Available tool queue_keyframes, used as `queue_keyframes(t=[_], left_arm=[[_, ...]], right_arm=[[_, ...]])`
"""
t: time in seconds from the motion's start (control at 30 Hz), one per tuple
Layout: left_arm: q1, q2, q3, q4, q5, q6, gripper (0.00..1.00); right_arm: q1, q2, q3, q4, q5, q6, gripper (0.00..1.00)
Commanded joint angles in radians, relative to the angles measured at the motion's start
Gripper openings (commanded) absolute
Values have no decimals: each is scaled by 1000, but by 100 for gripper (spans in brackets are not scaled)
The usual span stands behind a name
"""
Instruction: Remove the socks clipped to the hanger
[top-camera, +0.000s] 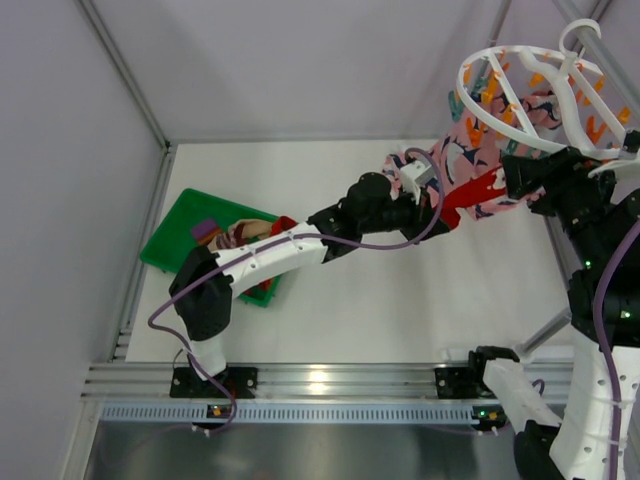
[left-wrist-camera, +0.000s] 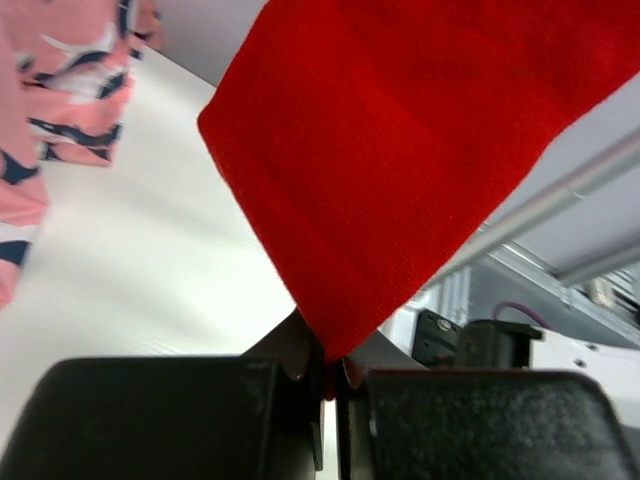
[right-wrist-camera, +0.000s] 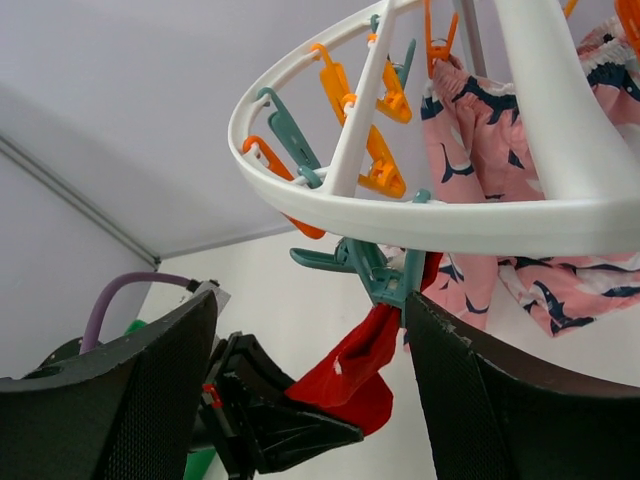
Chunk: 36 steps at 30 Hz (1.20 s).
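The round white hanger (top-camera: 565, 85) hangs at the far right, its ring (right-wrist-camera: 400, 215) filling the top of the right wrist view. A teal clip peg (right-wrist-camera: 375, 270) under the ring holds the top of a bright red sock (right-wrist-camera: 350, 375). My left gripper (left-wrist-camera: 330, 365) is shut on the lower end of that sock (left-wrist-camera: 400, 150), which stretches from the clip down to it (top-camera: 470, 197). From above, the left gripper (top-camera: 435, 213) is just left of the sock. My right gripper (right-wrist-camera: 310, 300) is open below the ring, and its right finger (right-wrist-camera: 480, 370) is next to the teal clip.
A pink cloth with navy and white print (top-camera: 465, 150) hangs from the hanger behind the red sock. A green tray (top-camera: 175, 235) at the left holds other socks (top-camera: 240, 235). Grey frame poles (top-camera: 125, 70) border the table. Orange and teal pegs (right-wrist-camera: 375, 165) line the ring.
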Motion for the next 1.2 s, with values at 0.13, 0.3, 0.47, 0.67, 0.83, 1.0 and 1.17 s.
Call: queue_keyframes(t=[0.13, 0.3, 0.47, 0.67, 0.83, 1.0, 1.17], left_arm=[[76, -4, 73, 21, 330, -188, 0], [124, -2, 89, 21, 466, -249, 0], [167, -16, 90, 53, 609, -310, 0], [198, -24, 77, 121, 720, -374, 0], [202, -47, 5, 123, 643, -363, 0], [180, -76, -72, 121, 400, -322, 0], [111, -125, -141, 121, 162, -170, 0]], right_arm=[[-6, -35, -55, 34, -96, 2, 72], [-6, -54, -149, 74, -165, 24, 73], [-6, -54, -206, 123, -203, 31, 75], [-6, -46, -180, 128, -181, 24, 79], [-6, -14, -79, 54, -93, -5, 79], [-6, 8, -14, 3, 2, -1, 78], [-6, 15, 12, -38, 54, 13, 77]])
